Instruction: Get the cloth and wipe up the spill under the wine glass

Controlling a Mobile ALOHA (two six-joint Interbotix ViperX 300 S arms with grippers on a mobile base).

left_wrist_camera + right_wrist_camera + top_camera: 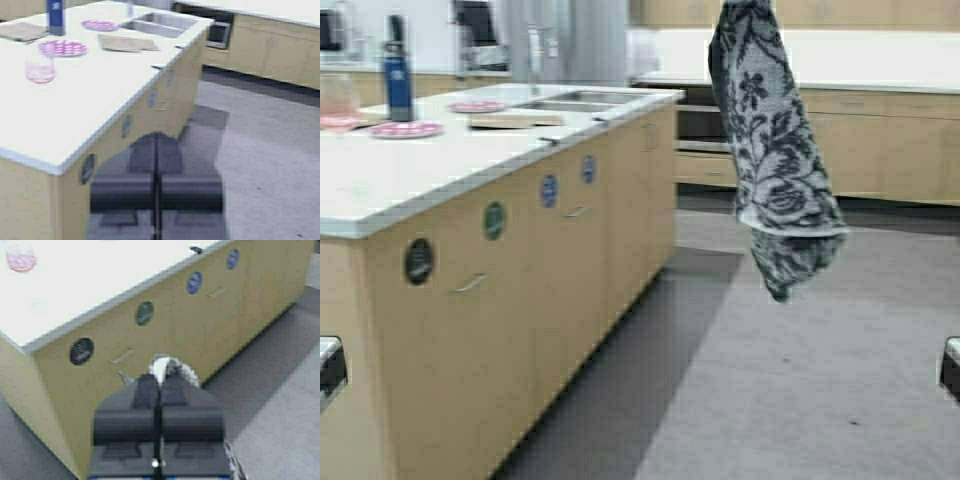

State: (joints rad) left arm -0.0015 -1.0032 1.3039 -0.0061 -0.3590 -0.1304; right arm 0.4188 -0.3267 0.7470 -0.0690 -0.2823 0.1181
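Right gripper point(157, 385): jaws pinched on the cloth's point(775, 150) top end.
Cloth axis: vertical, hanging toward 6 o'clock.
Left gripper point(156, 150): jaws closed, empty.
Wine glass point(40, 71): on counter point(440, 160), 10 o'clock.

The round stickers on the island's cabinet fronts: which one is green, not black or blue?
The green sticker is second from the island's near corner, between the black one at that corner and the two blue ones farther along.

The cloth's point(770, 150) top end is running off the high view's upper edge; beside the blue bottle point(397, 70), the wine glass point(337, 100) is blurring, stem unreadable.
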